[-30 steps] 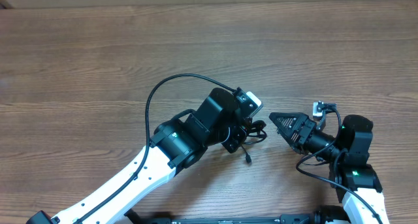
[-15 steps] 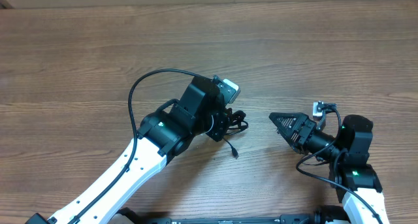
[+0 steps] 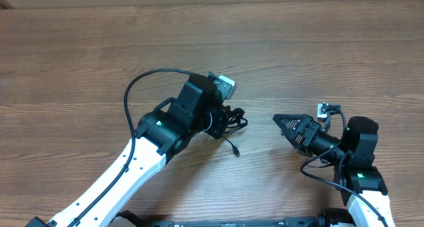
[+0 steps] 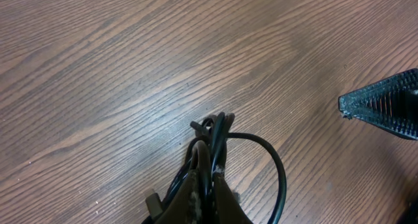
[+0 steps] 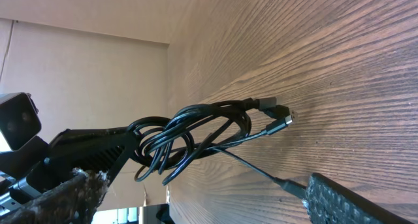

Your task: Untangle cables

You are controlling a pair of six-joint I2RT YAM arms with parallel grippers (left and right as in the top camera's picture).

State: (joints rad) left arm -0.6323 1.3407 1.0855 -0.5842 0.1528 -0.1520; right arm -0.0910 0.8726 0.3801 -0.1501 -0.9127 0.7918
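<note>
The cables [image 3: 233,120] are bunched at the tip of the left claw [image 3: 220,121], which is pinched fully shut on the knotted part of the bundle. They hang near the middle of the wooden tabletop [image 3: 99,48]. The bundle does not touch the wood but hangs well above it.

The key relation is that the bundle lies between the two arms. It sticks out from the left claw toward the right claw [image 3: 281,122], with its long axis roughly on the line joining them. The right claw stands wide open, holds nothing, and points its tip straight at the bundle. It is near the bundle but clear of it, with bare wood between. As the free arm, it is judged the one to take a strand.

Seen from the right wrist, the cords are thin, smooth, glossy black and round in section, wound into several overlapping oval loops. The plug ends [image 5: 279,114] are small and blocky with metal tips, and they jut out on the side facing the right claw. One loose tail [image 3: 233,146] droops away from the knot toward the tabletop and ends in its own plug.

The tabletop has brown wood grain with a matt finish. The right claw's fingers are dark and ribbed.
</note>
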